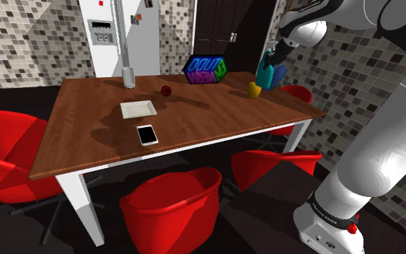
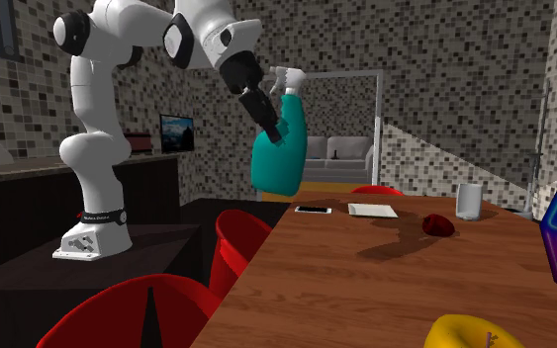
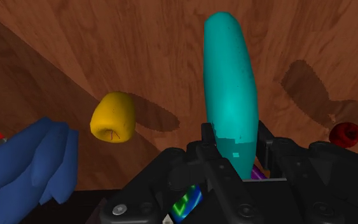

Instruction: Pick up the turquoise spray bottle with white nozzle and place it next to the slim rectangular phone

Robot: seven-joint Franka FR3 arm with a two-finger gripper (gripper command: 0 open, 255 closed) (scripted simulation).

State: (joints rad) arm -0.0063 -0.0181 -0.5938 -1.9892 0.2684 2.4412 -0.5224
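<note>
I see the jaws clamped on the turquoise spray bottle, aloft over the bench, upper centre of the second exterior view

- A brown wooden table with white legs stands in front of mosaic-tiled walls.
- Red chairs surround it: one at the near edge, one at the shoulder view's left, and one to the right.
- A white square plate lies near the table's middle.
- A dark red round fruit rests just beyond the plate, to its right.
- A grey cup stands upright at the far edge.
- A glowing neon sign stands at the far edge, right of the fruit.
- A yellow fruit sits near the table's far right corner.
- A blue crumpled thing lies beside the yellow fruit.
- A white fridge and a dark door stand behind the table.
</note>
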